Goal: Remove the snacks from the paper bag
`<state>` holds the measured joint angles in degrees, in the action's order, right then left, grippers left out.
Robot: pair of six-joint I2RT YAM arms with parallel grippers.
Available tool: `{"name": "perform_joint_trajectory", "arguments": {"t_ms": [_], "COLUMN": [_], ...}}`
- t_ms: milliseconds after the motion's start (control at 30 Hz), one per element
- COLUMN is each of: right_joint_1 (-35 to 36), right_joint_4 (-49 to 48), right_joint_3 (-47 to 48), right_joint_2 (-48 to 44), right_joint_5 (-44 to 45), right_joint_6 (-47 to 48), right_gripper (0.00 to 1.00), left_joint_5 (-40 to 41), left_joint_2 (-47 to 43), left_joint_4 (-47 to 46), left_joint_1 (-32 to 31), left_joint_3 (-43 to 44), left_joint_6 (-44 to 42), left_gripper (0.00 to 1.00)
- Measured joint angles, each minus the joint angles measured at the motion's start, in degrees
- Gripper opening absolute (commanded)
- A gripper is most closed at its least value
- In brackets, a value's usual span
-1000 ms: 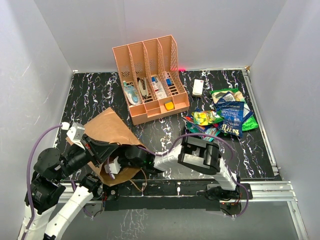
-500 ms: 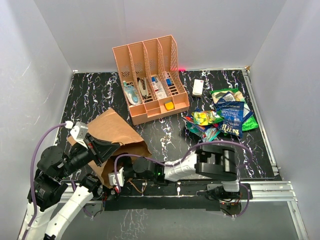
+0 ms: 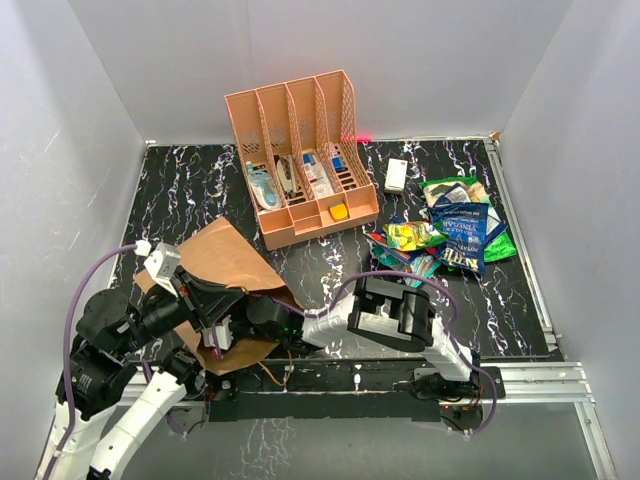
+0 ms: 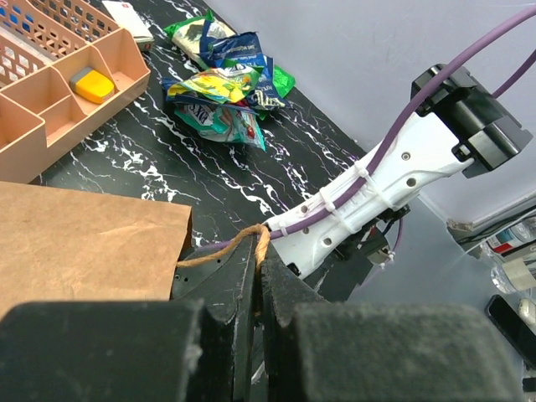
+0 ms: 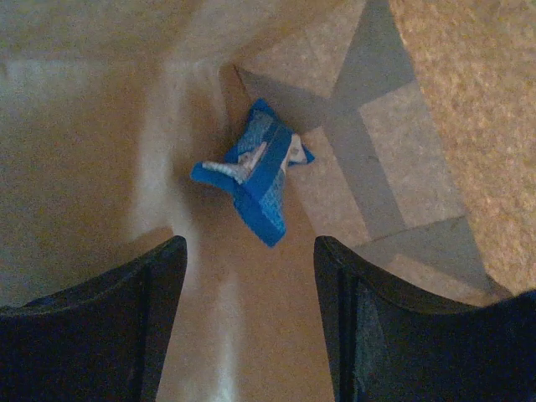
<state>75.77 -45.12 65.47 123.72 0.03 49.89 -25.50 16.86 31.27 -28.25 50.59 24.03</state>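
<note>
The paper bag (image 3: 225,262) lay on its side at the near left of the table (image 3: 190,185), mouth towards the arms. The left gripper (image 4: 258,251) was pinched tight on its thin handle (image 4: 219,249). The right gripper (image 5: 249,260) was inside the bag, fingers (image 5: 151,310) wide apart and holding nothing, with one blue packet (image 5: 255,184) lying on the paper just beyond them. The other snacks (image 3: 450,232) sat heaped at the far right, beside a white box (image 3: 396,175) and near the orange rack (image 3: 300,150). The white print on the dark blue packets was too small to read
</note>
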Motion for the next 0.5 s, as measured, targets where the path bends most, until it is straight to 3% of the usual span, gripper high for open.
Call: {"name": "perform_joint_trajectory", "arguments": {"t_ms": [400, 500], "right_joint_1": [-0.79, -1.81], "right_joint_4": [-1.77, -2.67], "right_joint_3": [12.55, 18.01], "right_joint_2": [11.61, 15.54], "right_joint_5": [-0.85, -0.55], "right_joint_6": [0.48, 0.76], "right_gripper": [0.67, 0.63], "left_joint_5": [-1.81, -2.19], "left_joint_2": [1.01, 1.01], "left_joint_4": [-0.02, 0.00], "left_joint_1": [0.00, 0.02], "left_joint_3": [0.37, 0.39], "left_joint_6": [-0.46, -0.39], "left_gripper": [0.00, 0.00]}}
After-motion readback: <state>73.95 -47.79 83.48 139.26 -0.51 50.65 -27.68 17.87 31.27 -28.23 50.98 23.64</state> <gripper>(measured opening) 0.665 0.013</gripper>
